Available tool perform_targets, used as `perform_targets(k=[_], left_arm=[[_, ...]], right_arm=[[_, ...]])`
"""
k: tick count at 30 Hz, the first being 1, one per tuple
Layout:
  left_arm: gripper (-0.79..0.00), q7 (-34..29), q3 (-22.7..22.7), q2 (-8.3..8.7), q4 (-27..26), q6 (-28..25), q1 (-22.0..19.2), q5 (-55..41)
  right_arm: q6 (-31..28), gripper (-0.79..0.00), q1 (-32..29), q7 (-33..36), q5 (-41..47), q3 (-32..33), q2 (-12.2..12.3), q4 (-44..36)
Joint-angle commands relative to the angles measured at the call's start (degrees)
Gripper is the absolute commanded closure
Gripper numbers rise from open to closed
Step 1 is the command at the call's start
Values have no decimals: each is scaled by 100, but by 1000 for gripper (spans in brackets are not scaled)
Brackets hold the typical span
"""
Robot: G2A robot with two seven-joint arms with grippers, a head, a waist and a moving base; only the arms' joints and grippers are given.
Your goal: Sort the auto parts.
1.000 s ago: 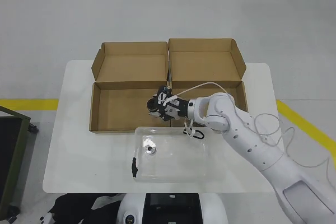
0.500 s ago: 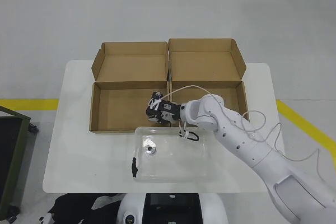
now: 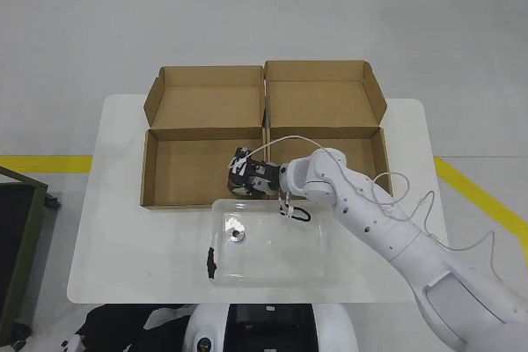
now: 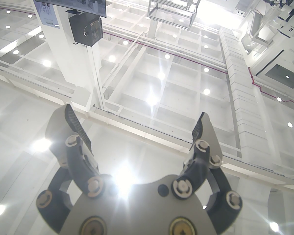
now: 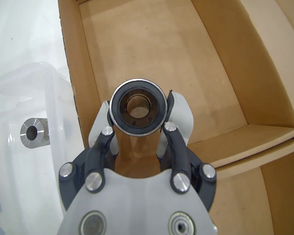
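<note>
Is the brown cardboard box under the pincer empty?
Empty where visible: the brown cardboard box has a bare floor; the right pincer holds a black-rimmed metal ring over it, hiding part.

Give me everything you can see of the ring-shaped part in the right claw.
The ring is a round, bearing-like part: bright metal outer rim, black face, darker inner sleeve, and an open bore showing cardboard behind. The right claw pinches its outer rim from both sides, with its face toward the wrist camera. It is held over the floor of the cardboard box, and only the claw touches it.
</note>
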Motion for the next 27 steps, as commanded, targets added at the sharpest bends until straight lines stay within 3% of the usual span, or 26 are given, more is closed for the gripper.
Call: perform_targets(k=[1,5,6,12,18,27], left_arm=[[-785,0,0,0,0,0,0,0],[-785,0,0,0,0,0,0,0],[-785,0,0,0,0,0,0,0],[-785,0,0,0,0,0,0,0],[-785,0,0,0,0,0,0,0],[-785,0,0,0,0,0,0,0]], right_arm=[[-10,-372,-2,13,-10,14,-9,-6],[-15,-388,-11,35,-98,103,-2,-102],[-19,-437,-19,42,-125,133,6,-158],[-101,-539,-162,0,-216,472,119,-695],[-300,-563,-495,262,-387,908,315,-1828],[-570,-579,-1551,952,-916,1222,613,-3407]])
